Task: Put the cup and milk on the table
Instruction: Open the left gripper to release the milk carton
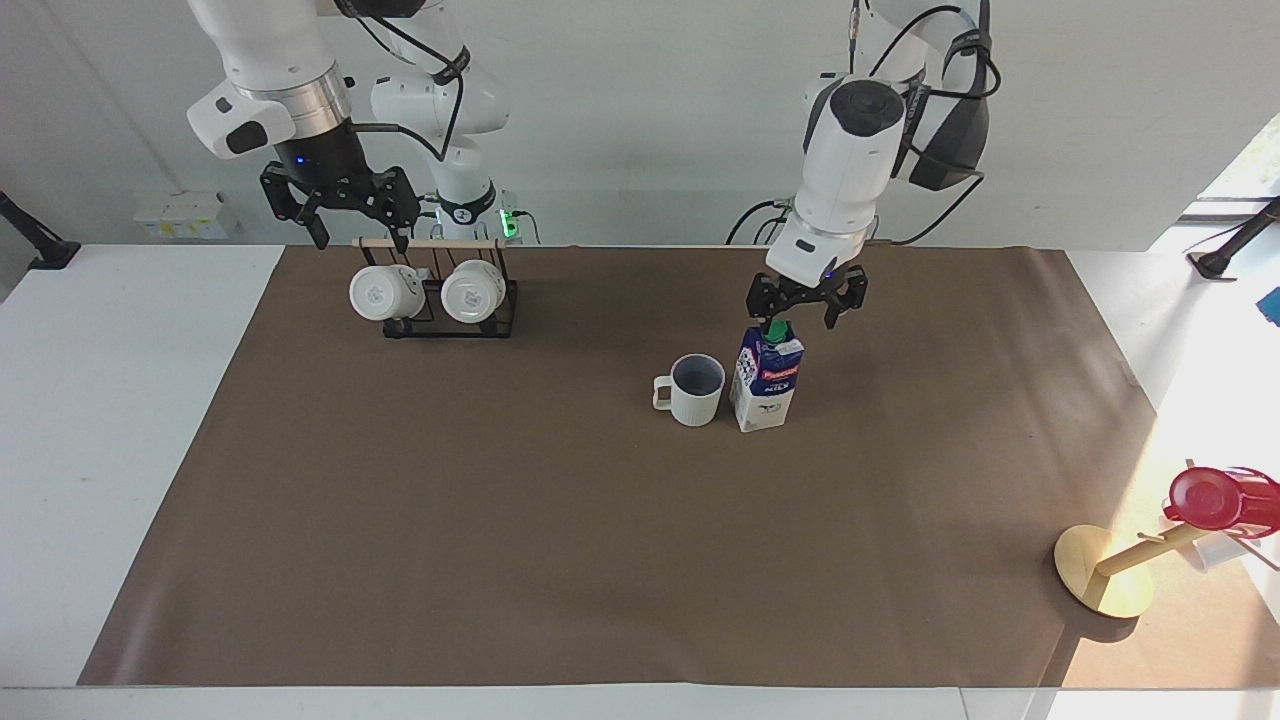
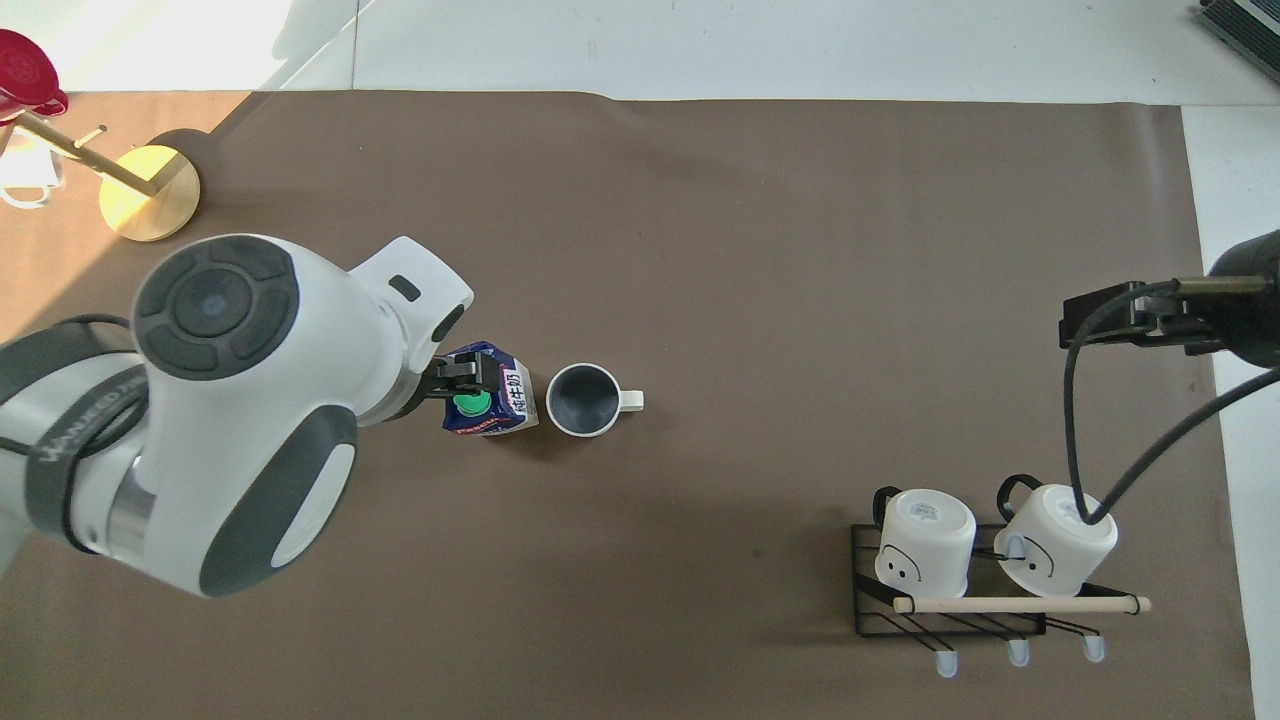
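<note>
The milk (image 1: 765, 382) stands upright on the table's brown sheet (image 1: 500, 520), toward the left arm's end from the cup (image 1: 695, 390), close beside it and apart from it. The cup is off-white with a grey-blue inside and stands upright; its handle points toward the right arm's end. Both show in the overhead view, the milk (image 2: 492, 408) and the cup (image 2: 583, 400). My left gripper (image 1: 800, 314) is open and hangs just above the milk's green cap, clear of the carton. My right gripper (image 1: 352, 232) is open, up in the air in front of the mug rack.
A black wire rack (image 1: 450, 318) with two glossy white mugs (image 1: 385, 292) stands near the robots at the right arm's end. A red cup (image 1: 1215, 498) hangs on a wooden stand with a round base (image 1: 1095, 572) at the left arm's end, far from the robots.
</note>
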`<state>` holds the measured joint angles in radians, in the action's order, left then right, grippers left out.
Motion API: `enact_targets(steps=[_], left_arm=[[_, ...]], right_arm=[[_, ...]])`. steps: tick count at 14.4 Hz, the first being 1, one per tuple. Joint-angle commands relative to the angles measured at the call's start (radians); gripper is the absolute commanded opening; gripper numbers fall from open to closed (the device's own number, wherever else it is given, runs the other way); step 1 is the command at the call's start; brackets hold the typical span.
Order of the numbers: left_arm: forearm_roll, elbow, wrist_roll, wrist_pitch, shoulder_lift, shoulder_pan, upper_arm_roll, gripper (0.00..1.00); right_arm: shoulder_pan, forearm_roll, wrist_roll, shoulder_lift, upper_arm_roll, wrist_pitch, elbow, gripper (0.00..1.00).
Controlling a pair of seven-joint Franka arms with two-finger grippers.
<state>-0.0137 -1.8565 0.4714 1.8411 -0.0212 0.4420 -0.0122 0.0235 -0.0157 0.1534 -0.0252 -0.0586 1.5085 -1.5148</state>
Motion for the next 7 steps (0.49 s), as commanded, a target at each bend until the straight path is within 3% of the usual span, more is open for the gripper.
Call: enact_targets(steps=[1, 7], left_arm=[[-0.003, 0.043, -0.115, -0.129, -0.062, -0.067, 0.003, 1.0], [0.006, 0.086, -0.345, -0.296, -0.158, -0.261, 0.008, 1.0]], right_arm=[[-0.016, 0.022, -0.025, -0.024, -0.007, -0.002, -0.025, 1.0], [-0.016, 0.022, -0.025, -0.024, -0.007, -0.001, -0.025, 1.0]])
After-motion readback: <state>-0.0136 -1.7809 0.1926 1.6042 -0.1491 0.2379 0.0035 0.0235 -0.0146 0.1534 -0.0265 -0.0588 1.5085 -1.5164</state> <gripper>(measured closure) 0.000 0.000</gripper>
